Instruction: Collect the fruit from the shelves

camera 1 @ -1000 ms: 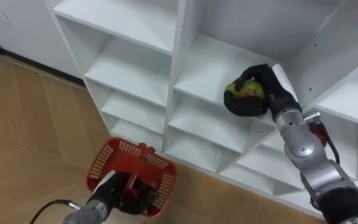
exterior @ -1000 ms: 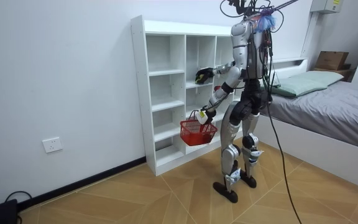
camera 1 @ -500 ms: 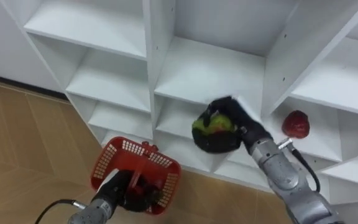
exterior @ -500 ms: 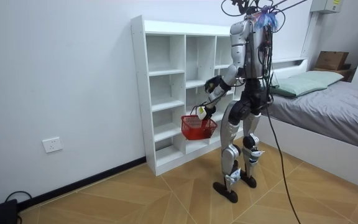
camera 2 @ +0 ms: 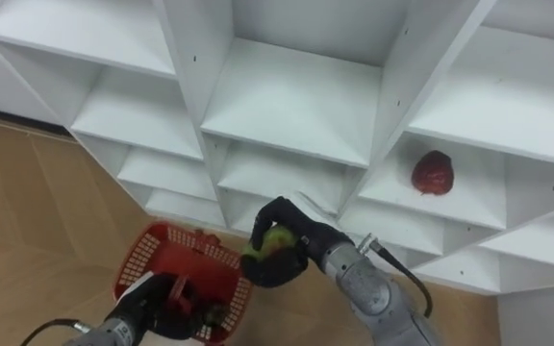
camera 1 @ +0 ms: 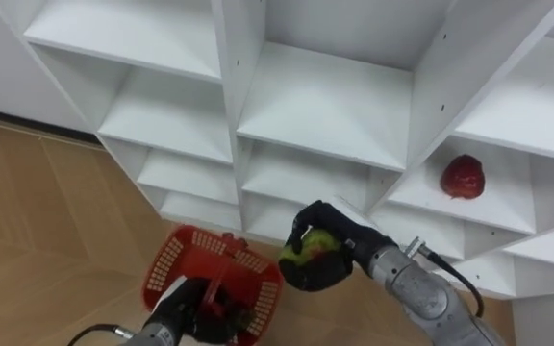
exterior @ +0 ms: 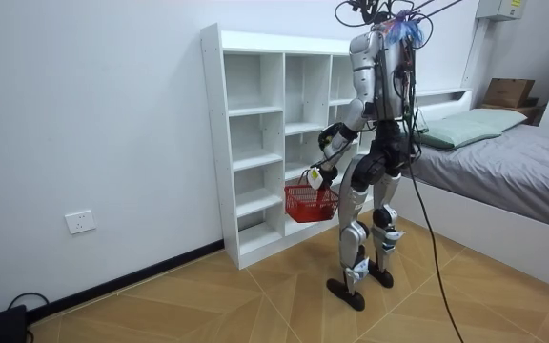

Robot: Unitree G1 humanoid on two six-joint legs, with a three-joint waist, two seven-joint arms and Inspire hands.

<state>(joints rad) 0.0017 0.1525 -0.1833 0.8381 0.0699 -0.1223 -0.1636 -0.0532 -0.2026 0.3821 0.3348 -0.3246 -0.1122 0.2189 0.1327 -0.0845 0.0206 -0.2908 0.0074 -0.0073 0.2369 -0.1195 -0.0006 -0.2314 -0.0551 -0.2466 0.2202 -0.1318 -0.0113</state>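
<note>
You had the two head eyes aimed steeply down, close on the white closet (camera 1: 325,106) and the wood floor (camera 1: 37,221) at its foot. Both eyes took in the same shelves, the red fruit (camera 1: 462,177), the red basket (camera 1: 162,269) held in the left hand (camera 1: 188,309) and the green fruit (camera 1: 311,252) clasped in the right hand (camera 1: 349,245); the right eye sat slightly rightward, so everything lay further left in it. Your room camera stood well off, about level, facing the closet obliquely with the robot side on, and shared closet and basket with the eyes
</note>
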